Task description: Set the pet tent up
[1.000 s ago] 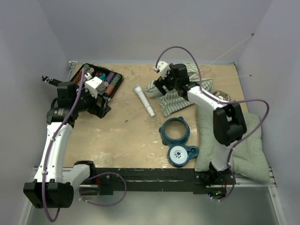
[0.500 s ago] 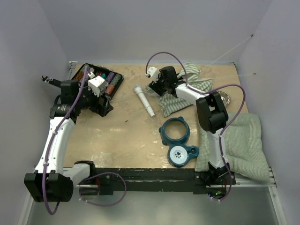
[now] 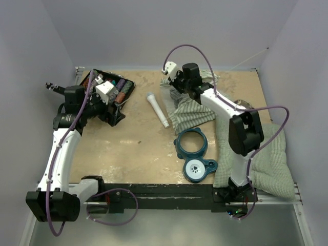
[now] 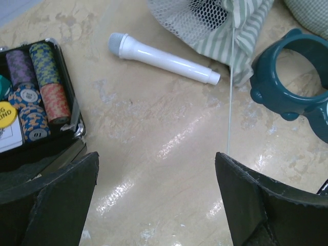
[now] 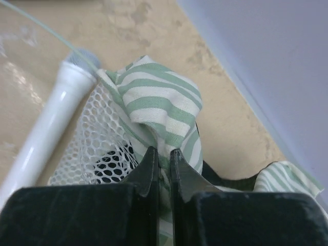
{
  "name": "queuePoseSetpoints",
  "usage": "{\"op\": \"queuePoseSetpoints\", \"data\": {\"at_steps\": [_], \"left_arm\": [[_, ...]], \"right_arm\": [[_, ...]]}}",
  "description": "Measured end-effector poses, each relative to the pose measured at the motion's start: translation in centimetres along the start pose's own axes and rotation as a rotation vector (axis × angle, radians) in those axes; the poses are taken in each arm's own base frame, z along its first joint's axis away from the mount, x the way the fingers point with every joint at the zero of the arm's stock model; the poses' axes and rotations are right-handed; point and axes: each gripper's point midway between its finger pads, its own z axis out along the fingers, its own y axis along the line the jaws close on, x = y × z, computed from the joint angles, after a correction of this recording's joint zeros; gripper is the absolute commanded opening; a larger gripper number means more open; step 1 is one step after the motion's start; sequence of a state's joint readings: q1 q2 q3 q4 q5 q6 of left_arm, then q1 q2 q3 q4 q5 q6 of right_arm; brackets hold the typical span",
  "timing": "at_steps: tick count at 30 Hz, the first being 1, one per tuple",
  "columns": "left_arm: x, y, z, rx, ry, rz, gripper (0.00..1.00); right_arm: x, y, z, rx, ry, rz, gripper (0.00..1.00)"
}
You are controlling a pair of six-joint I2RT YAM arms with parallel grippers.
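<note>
At 1 o'clock on tan surface (image 3: 143,148): green-and-white striped fabric pet tent (image 3: 193,114), crumpled, white mesh showing. R fingers (image 5: 149,166) pinched tight on its striped fold. L fingers (image 4: 56,205) spread wide, empty, 10 o'clock, nr black poker-chip case (image 3: 123,87).

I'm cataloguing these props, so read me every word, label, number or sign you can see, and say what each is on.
"G" above "IND", cut off by the picture's edge: on the yellow round chip in the black poker-chip case.
Paw-print sign, no words: on the white disc in the teal plastic double bowl stand.
White card below the yellow chip: marks too small to read.
Striped stacked poker chips: no readable numbers.
</note>
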State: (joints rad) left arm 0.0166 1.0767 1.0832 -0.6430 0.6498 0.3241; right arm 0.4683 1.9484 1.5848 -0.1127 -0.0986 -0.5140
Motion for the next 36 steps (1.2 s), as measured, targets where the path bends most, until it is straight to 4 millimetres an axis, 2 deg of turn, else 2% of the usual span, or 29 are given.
{"op": "queuePoseSetpoints", "data": {"at_steps": [3, 6, 10, 13, 16, 21, 24, 30, 33, 36], "left_arm": [[-1.0, -0.7, -0.2, 0.038, -0.036, 0.021, 1.00], [-1.6, -1.5, -0.2, 0.085, -0.064, 0.045, 1.00], [-2.1, -2.5, 0.0, 0.137, -0.087, 0.085, 1.00], [-2.6, -3.3, 0.2, 0.172, -0.098, 0.117, 0.98], [-2.8, -4.1, 0.6, 0.205, -0.099, 0.147, 0.93], [-2.4, -7.7, 2.2, 0.330, -0.072, 0.198, 0.89], [-1.1, -9.5, 3.6, 0.392, -0.028, 0.213, 0.88], [2.6, -8.6, 6.3, 0.386, 0.096, 0.176, 0.78], [4.0, -8.2, 7.4, 0.387, 0.147, 0.166, 0.66], [5.2, -8.1, 8.3, 0.396, 0.187, 0.165, 0.49]], "right_arm": [[-3.5, -0.7, -2.3, 0.028, -0.073, 0.028, 0.00], [-7.1, -3.6, -3.8, 0.119, -0.157, 0.079, 0.00], [-9.7, -6.5, -5.6, 0.202, -0.221, 0.130, 0.00], [-10.3, -7.4, -6.6, 0.229, -0.235, 0.158, 0.00], [-10.4, -7.5, -7.3, 0.237, -0.229, 0.195, 0.00], [-10.0, -7.1, -7.4, 0.235, -0.214, 0.250, 0.00], [-10.0, -7.1, -7.4, 0.237, -0.212, 0.277, 0.00], [-10.8, -7.4, -7.8, 0.242, -0.229, 0.306, 0.00], [-11.4, -7.7, -8.2, 0.246, -0.241, 0.311, 0.00], [-11.9, -7.9, -8.5, 0.248, -0.249, 0.313, 0.00]]}}
